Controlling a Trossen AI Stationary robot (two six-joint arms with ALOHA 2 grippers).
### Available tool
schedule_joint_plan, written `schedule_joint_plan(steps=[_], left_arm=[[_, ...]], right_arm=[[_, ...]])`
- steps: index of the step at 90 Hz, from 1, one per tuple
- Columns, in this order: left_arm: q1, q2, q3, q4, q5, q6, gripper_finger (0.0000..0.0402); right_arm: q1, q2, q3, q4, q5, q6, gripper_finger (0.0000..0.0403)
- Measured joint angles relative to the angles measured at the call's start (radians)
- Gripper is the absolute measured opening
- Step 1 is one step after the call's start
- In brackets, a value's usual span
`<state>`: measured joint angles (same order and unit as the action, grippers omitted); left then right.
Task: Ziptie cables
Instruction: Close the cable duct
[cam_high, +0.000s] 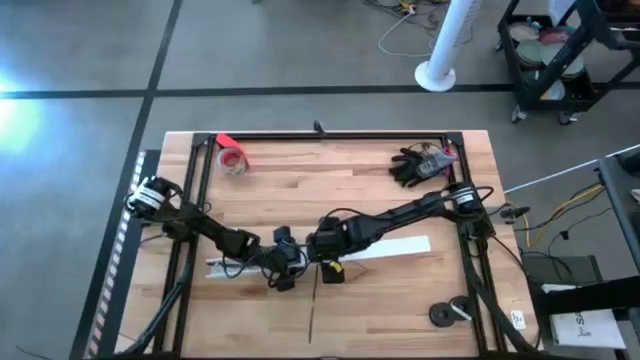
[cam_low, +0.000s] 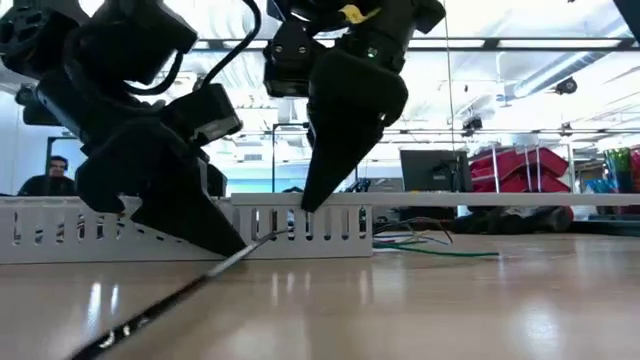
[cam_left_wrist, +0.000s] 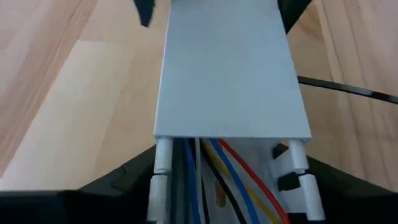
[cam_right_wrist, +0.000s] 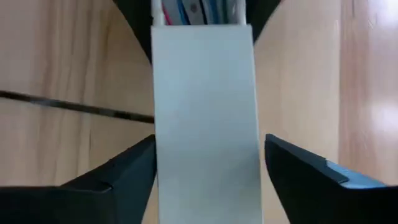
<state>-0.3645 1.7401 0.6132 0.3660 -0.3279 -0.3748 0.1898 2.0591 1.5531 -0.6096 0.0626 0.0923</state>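
Nearest you in the low view, a black zip tie (cam_low: 170, 300) sticks out of a slot in the duct's side, running out toward 6 o'clock from the grippers; you should count it as not yet applied.

Behind it, the left gripper (cam_high: 283, 272) straddles the slotted white cable duct (cam_low: 150, 232) with fingers wide, one on each side. The cables (cam_left_wrist: 211, 180), blue, yellow, red and dark, lie inside the duct under its white cover (cam_left_wrist: 230, 68).

Just toward 3 o'clock, the right gripper (cam_high: 322, 245) stands over the covered stretch, fingers spread wide and gripping nothing.

Farther off, green and dark strands (cam_low: 440, 245) trail out of the duct's end.

Judgement: no bundle is tied; gathering and cinching remain.
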Motion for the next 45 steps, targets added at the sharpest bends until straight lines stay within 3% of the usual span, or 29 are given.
schedule_joint_plan(steps=[29,45], left_arm=[[0.000,-0.026,0.021,-0.034,0.042,0.014,0.0304],[-0.001,-0.100,0.059,-0.179,0.058,0.022,0.0321]], right_arm=[[0.004,-0.094,-0.001,-0.033,0.002,-0.038,0.0331],[0.013,-0.141,-0.001,-0.043,0.038,-0.040,0.0332]])
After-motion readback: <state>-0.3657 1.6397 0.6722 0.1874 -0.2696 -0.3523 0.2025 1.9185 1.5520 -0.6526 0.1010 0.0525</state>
